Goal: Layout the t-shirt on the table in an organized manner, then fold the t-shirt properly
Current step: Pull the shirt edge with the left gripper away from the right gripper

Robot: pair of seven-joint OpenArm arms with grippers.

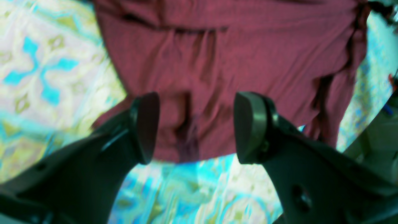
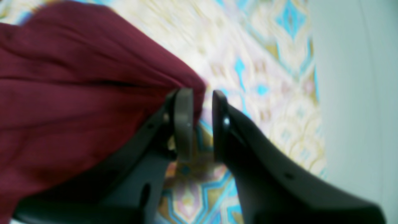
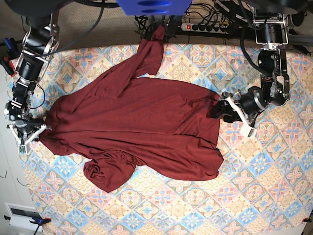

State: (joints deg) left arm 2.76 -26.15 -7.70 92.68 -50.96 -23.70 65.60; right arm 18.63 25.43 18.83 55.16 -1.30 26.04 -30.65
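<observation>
t-shirt (image 3: 142, 122) lying rumpled across the table (image 3: 264, 196) | right gripper (image 2: 202, 124) hovering by its edge; left gripper (image 1: 196, 127) hanging spread | uneven pulling risking bunching; thin pinch possibly slipping

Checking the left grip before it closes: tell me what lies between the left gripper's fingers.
In the left wrist view, the open left gripper frames only the t-shirt hem, with the table cloth below.
</observation>
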